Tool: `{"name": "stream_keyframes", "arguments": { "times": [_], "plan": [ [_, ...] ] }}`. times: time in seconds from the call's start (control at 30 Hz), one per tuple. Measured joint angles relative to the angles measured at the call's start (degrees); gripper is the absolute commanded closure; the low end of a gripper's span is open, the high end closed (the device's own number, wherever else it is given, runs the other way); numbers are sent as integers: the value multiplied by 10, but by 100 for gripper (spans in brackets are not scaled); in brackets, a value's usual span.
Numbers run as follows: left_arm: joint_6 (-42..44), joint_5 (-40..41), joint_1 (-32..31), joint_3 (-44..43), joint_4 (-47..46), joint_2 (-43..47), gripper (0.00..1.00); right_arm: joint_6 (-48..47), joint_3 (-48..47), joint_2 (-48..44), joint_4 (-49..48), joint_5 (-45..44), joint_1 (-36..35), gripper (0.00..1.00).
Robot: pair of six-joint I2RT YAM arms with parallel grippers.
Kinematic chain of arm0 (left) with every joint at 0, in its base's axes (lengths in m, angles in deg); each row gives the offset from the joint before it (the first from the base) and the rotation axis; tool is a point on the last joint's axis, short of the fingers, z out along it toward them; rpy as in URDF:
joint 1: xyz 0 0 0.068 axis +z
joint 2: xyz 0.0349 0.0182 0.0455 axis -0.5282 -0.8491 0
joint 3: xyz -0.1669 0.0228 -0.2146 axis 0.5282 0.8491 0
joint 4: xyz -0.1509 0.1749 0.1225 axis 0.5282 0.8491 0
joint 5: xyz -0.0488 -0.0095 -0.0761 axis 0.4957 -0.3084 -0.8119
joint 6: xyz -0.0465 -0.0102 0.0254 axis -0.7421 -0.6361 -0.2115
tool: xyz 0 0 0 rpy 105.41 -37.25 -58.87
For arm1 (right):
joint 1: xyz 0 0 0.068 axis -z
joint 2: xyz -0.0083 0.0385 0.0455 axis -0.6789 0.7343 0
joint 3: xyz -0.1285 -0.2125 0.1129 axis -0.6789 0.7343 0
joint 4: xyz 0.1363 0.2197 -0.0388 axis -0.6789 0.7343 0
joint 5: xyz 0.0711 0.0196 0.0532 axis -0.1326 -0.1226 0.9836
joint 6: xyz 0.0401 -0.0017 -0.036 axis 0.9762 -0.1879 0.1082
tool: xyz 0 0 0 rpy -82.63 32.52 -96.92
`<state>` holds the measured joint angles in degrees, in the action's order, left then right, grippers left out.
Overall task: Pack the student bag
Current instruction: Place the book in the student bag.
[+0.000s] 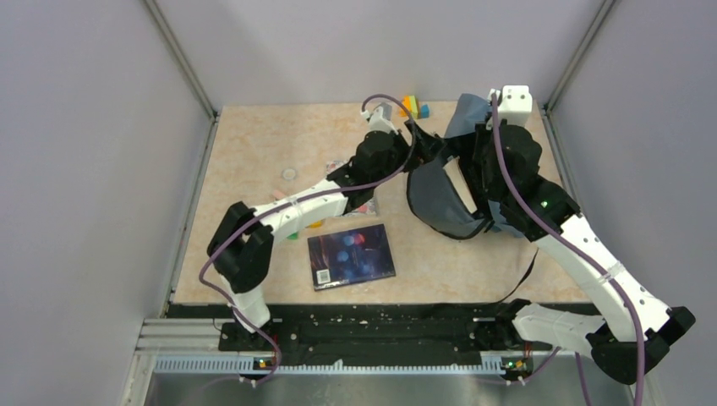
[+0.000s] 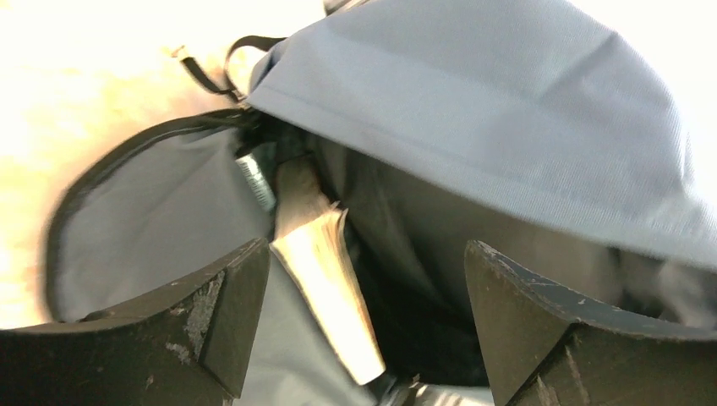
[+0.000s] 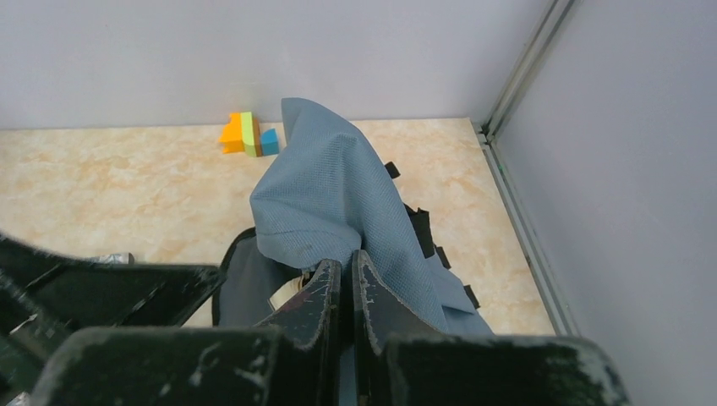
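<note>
The right claw (image 3: 347,260) is squeezed tight on a fold of the big grey-blue soft cloth backpack (image 3: 330,194). The cloth stands up over the claw's tips. The left claw (image 2: 365,245) is spread wide and holds nothing. The backpack's open mouth is right in front of it, with a thick pale-paged book (image 2: 325,279) inside.

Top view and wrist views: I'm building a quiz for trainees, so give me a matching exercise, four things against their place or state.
1. left gripper
2. right gripper
3. blocks
4. dark book

A. at far edge of table
B. jaws shut on bag
C. lying flat, left of bag
D. jaws open at bag mouth

Pairs: 1-D, 2-B, 3-A, 4-C
</note>
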<state>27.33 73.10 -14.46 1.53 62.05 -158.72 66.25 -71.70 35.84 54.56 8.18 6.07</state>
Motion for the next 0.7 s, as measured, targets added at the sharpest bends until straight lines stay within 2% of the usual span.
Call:
{"name": "stream_keyframes", "arguments": {
  "times": [0.23,0.4,0.6,0.7],
  "plan": [
    [127,26,0,143,44,140,6,0,0,0,0,-3,0,100],
    [155,20,24,258,136,257,5,-4,0,0,0,-4,0,100],
    [144,-16,111,395,252,386,3,-9,0,0,0,-3,0,100],
    [131,-55,170,455,282,452,3,-10,0,0,0,-3,0,100]
  ]
}}
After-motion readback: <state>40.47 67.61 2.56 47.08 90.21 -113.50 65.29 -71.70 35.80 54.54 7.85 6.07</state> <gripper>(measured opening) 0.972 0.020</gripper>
